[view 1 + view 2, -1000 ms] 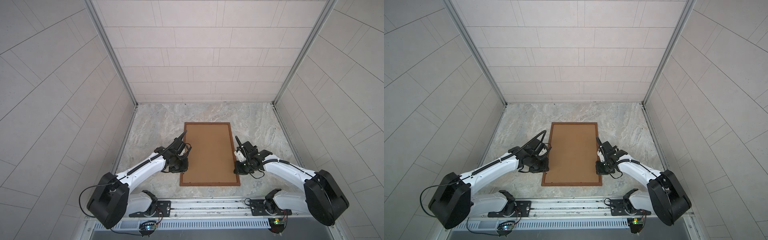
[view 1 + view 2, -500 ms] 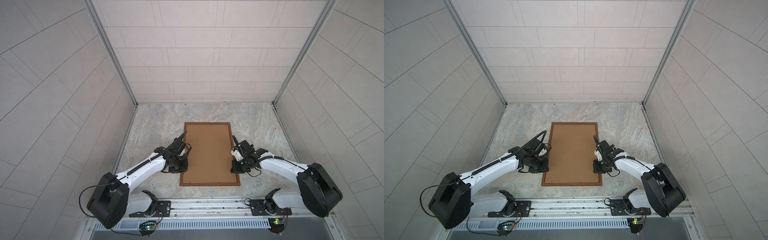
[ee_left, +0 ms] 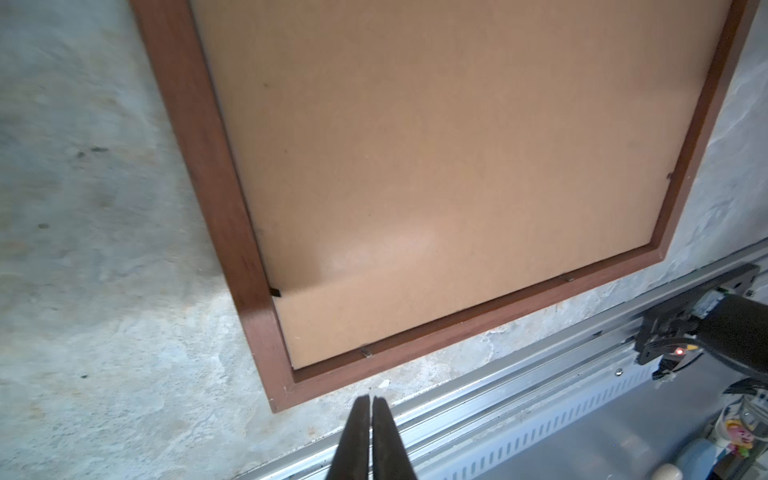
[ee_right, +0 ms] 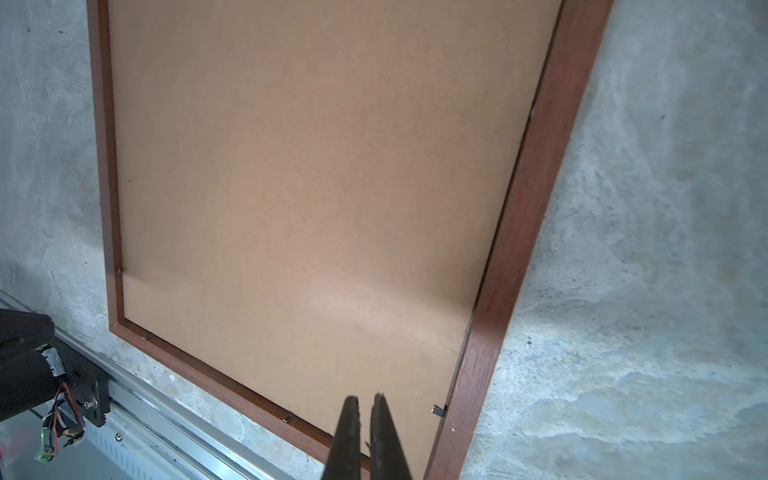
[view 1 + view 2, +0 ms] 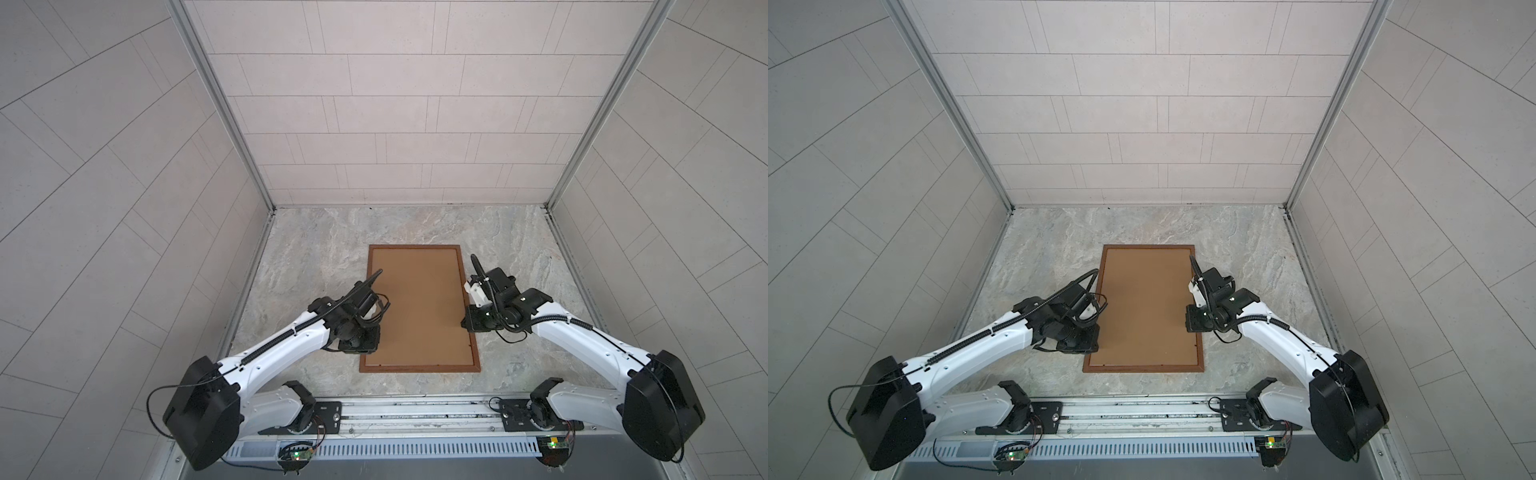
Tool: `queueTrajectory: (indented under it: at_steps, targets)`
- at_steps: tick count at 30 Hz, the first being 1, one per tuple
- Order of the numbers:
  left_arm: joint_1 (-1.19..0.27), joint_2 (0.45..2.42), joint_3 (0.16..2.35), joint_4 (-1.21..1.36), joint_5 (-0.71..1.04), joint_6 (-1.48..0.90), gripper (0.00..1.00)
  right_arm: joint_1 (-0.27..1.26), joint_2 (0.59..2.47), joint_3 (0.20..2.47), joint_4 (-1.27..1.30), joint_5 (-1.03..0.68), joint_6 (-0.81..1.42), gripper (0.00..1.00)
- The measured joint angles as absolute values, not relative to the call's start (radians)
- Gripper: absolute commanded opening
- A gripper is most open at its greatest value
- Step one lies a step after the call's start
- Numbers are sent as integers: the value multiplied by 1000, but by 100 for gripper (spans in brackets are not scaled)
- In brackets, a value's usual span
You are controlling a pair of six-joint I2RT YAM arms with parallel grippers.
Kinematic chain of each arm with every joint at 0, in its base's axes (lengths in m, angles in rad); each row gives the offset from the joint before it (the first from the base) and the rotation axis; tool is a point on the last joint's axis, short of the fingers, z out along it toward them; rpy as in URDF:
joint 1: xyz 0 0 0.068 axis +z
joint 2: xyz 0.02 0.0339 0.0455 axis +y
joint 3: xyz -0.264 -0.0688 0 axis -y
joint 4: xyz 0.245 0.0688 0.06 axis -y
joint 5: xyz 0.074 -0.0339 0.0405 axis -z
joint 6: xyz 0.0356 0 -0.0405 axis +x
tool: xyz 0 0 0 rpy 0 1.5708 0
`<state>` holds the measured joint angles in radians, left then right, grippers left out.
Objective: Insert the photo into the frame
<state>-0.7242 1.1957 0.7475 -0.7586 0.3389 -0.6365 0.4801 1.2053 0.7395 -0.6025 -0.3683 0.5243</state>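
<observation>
a: where is the frame (image 5: pixel 419 368)?
b: flat at lower centre in both top views, back up, brown backing board (image 5: pixel 419 307) seated inside.
a: grippers?
b: left gripper (image 3: pixel 371 400) and right gripper (image 4: pixel 365 400), jaws closed and empty, at its left and right edges.

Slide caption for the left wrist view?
Shut left end effector near a corner of the dark-brown frame, brown backing board seated inside it, on the marble tabletop; photo not visible.
</observation>
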Motion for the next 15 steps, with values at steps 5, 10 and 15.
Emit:
queueTrajectory:
  at_steps: [5,10,15]
  targets:
    - [-808,1215,688,-712,307,-724,3,489,1204,676,-601,-370,532,0]
    - [-859,1241,651,-681,274,-788,3,490,1198,646,-584,-378,548,0]
    - [-873,1251,630,-629,263,-834,3,491,1198,646,-559,-386,555,0]
